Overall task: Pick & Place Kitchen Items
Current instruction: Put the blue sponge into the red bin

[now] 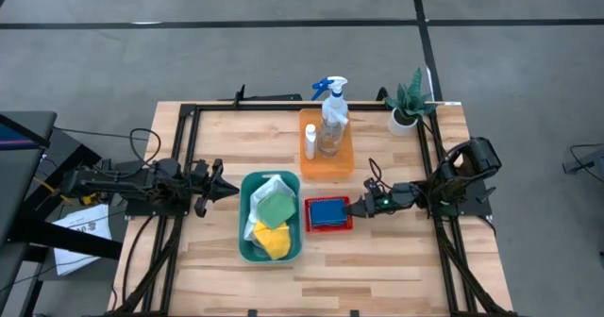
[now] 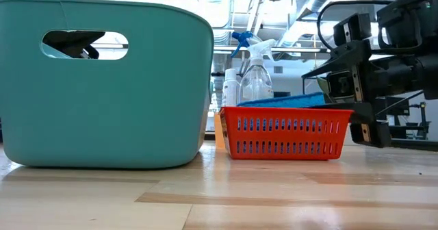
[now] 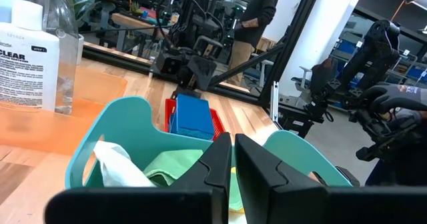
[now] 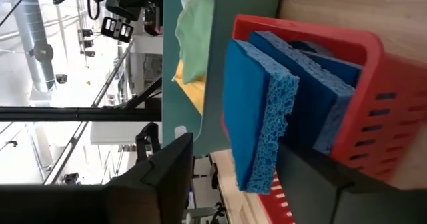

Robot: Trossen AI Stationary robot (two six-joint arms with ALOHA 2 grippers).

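Observation:
Blue sponges [image 1: 327,210] lie stacked in a red basket [image 1: 311,225] at the table's middle right. My right gripper [image 1: 357,207] reaches in level from the right and is open. Its fingers stand above and below the top sponge's near end [image 4: 257,164]. White, green and yellow cloths [image 1: 274,211] lie in a teal bin [image 1: 243,213]. A clear spray bottle [image 1: 332,119] and a small white bottle [image 1: 310,140] stand on an orange tray [image 1: 344,166]. My left gripper [image 1: 231,189] waits shut, left of the bin. My right gripper has one finger [image 4: 167,171] plainly apart from the top sponge. The other finger [image 4: 317,174] lies close under the top sponge at the basket's rim; whether it touches the sponges or the basket I cannot tell.
A green plant in a white pot [image 1: 408,108] stands at the far right corner. A dark frame [image 1: 189,166] runs round the table's edges. Bare wood lies in front of the bin and basket [image 2: 274,196]. People stand in the room beyond the table [image 3: 257,11].

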